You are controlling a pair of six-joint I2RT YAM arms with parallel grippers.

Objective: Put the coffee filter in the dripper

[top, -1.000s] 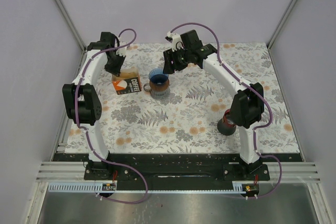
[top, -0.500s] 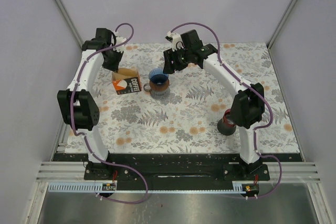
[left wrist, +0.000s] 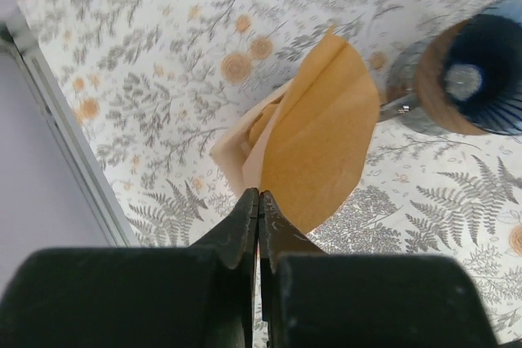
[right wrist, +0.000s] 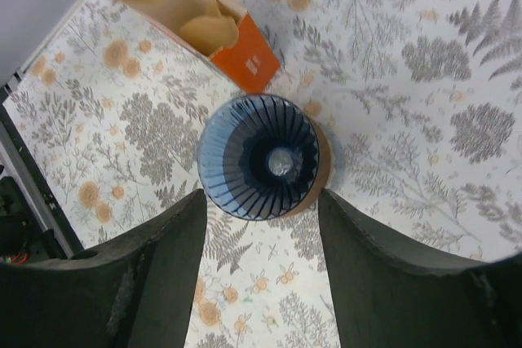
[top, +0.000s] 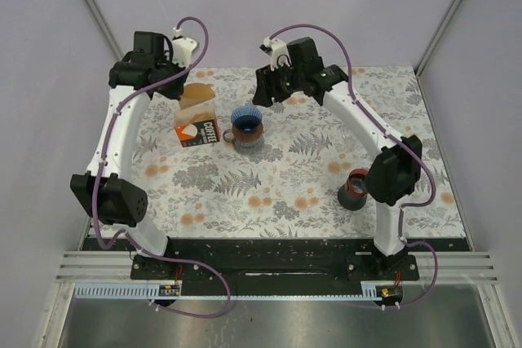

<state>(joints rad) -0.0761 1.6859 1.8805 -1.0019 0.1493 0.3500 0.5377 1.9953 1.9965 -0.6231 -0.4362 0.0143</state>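
Since the brown paper coffee filter (left wrist: 314,140) hangs pinched at its edge in the closed left tool (left wrist: 258,201), just above its orange box (right wrist: 245,59), it should be lowered centred into the blue ribbed dripper (right wrist: 259,156) beside that box on the desk (top: 285,189). The right tool (right wrist: 261,197) is spread wide and empty over the dripper and would best give way first.

One blue dripper (top: 245,122), one orange filter box (top: 198,132), one raised brown filter (left wrist: 314,148), one dark cup (top: 352,191).

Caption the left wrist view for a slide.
Left fingers shut on a brown coffee filter above the floral tabletop, blue dripper to its right.
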